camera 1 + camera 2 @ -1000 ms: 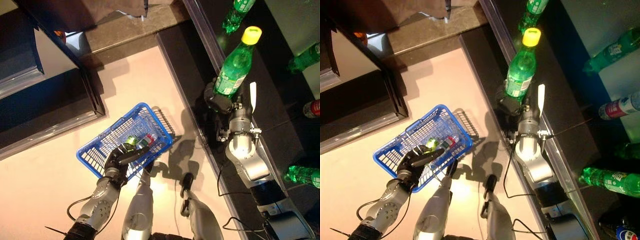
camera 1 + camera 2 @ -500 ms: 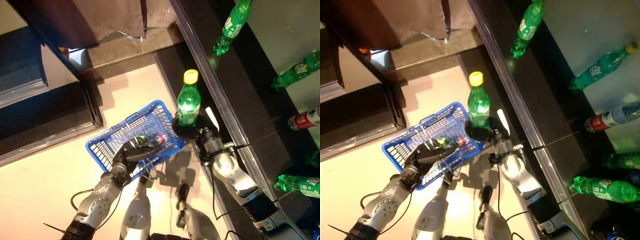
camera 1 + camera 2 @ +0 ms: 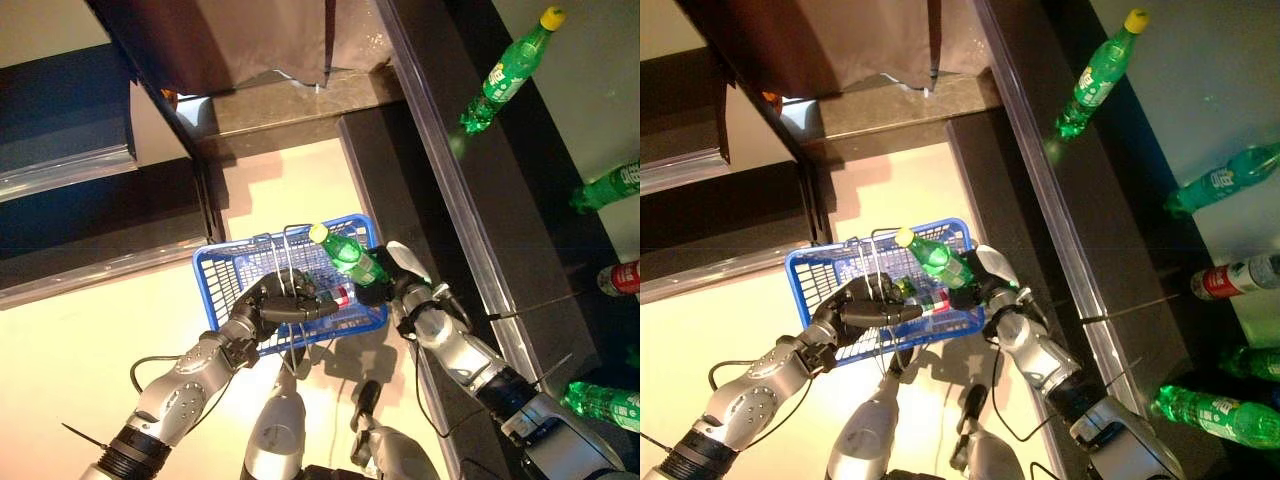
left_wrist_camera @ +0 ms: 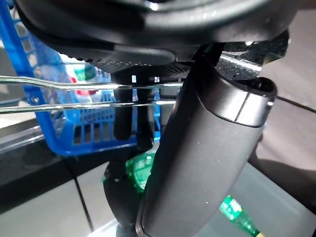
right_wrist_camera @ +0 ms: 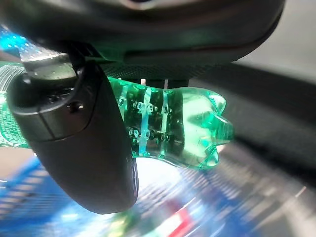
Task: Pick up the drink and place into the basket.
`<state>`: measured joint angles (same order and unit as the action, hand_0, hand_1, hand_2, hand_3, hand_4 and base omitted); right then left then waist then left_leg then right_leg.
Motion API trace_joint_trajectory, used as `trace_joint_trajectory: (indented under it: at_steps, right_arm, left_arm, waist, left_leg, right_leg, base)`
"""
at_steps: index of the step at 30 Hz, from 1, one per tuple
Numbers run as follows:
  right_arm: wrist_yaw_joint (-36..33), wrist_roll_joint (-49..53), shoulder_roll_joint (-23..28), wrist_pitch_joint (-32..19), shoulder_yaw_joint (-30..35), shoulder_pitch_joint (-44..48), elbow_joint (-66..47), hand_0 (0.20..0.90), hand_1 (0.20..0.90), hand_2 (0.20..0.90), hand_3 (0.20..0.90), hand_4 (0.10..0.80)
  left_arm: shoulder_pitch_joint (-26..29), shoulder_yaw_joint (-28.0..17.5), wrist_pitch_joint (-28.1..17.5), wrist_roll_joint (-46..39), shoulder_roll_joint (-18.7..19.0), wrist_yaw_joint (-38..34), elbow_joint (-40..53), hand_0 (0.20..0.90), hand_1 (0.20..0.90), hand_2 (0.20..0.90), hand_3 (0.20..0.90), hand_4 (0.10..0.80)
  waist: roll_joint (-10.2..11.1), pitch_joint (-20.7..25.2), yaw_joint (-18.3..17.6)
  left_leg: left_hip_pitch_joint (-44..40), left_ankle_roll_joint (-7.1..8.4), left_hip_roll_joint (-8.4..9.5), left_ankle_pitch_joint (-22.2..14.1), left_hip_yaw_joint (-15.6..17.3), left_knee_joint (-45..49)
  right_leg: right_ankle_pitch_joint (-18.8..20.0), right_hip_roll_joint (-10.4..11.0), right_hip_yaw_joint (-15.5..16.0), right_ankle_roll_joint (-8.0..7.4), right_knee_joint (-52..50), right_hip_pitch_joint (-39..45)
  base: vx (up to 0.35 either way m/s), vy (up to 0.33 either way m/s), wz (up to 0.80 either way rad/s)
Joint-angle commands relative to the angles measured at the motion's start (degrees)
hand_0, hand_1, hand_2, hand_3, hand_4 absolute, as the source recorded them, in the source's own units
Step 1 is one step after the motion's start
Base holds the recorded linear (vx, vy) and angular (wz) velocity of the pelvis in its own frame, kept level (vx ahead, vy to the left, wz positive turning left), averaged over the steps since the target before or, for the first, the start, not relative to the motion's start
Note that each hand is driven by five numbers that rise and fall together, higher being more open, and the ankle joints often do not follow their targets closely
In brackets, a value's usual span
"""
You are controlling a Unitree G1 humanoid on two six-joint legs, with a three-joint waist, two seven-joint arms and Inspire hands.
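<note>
- Right hand (image 3: 393, 275) curled round the base of the drink (image 3: 348, 256), a green bottle with a yellow cap; thumb and fingers wrap it in the right wrist view.
- Drink is tilted, cap toward 10 o'clock, base toward 4 o'clock. It hangs over the 3 o'clock end of the basket (image 3: 222, 268), above the rim, gripped and not lying inside.
- Left hand (image 3: 268, 305) curled round the basket's wire handles (image 3: 288, 240); the left wrist view shows thumb and fingers closed across the two wires.
- Basket is blue plastic mesh, held up over the pale floor (image 3: 80, 350) at picture centre.
- Inside the basket: a small bottle with a red label (image 3: 339, 296), plus something green just beside it; can't tell what the green item is.
- Dark shelf (image 3: 520, 200) runs from 12 to 5 o'clock, to the right of the basket.
- On the shelf, well apart from the hand: a green bottle (image 3: 504, 72) at 1 o'clock, another (image 3: 608, 185) at 3 o'clock, a red-label bottle (image 3: 620, 278) below it, one more green bottle (image 3: 605, 404) at 4 o'clock.
</note>
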<state>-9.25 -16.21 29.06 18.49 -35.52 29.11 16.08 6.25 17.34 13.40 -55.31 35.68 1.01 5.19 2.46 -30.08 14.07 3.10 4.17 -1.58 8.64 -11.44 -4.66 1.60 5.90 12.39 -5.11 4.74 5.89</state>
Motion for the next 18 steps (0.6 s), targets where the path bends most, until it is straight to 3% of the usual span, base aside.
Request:
trace_joint_trajectory:
  at_steps: [1, 6, 18]
  right_arm:
    - [-0.1, -8.2, 1.7, -0.9, -5.7, 3.7, 1.1, 0.300, 0.300, 0.300, 0.200, 0.100]
    - [5.2, -16.4, 2.4, -0.4, -9.1, 7.5, 3.9, 0.300, 0.300, 0.300, 0.200, 0.100]
    - [17.9, -20.8, -0.2, -2.9, -19.6, 16.8, 6.3, 0.300, 0.300, 0.300, 0.200, 0.100]
  left_arm:
    - [6.3, 0.9, -9.8, -3.2, -4.3, 10.6, 16.9, 0.300, 0.300, 0.300, 0.200, 0.100]
    - [7.6, 2.2, -7.5, -3.2, -4.1, 11.7, 17.6, 0.300, 0.300, 0.300, 0.200, 0.100]
    - [11.9, 8.7, -2.6, -5.7, -4.7, 13.7, 18.6, 0.300, 0.300, 0.300, 0.200, 0.100]
  waist:
    - [-1.1, 19.4, -0.5]
    - [-0.9, 19.1, 0.4]
    - [-1.4, 18.2, 2.1]
  left_leg:
    - [0.7, -1.50, 1.27, -2.2, -2.6, 0.6]
    - [0.7, -1.50, 1.55, -2.1, -3.7, 0.7]
    - [1.0, -1.62, 2.12, -1.7, -5.8, 0.9]
  right_leg:
    - [-2.7, 1.2, 1.1, 0.67, -5.8, -0.8]
    - [-2.8, 1.2, 1.7, 0.74, -6.0, -0.6]
    - [-3.2, 1.5, 2.9, 0.92, -6.6, -0.6]
  base:
    - [0.000, 0.000, 0.00]
    - [0.003, -0.006, 0.00]
    - [0.012, 0.004, 0.08]
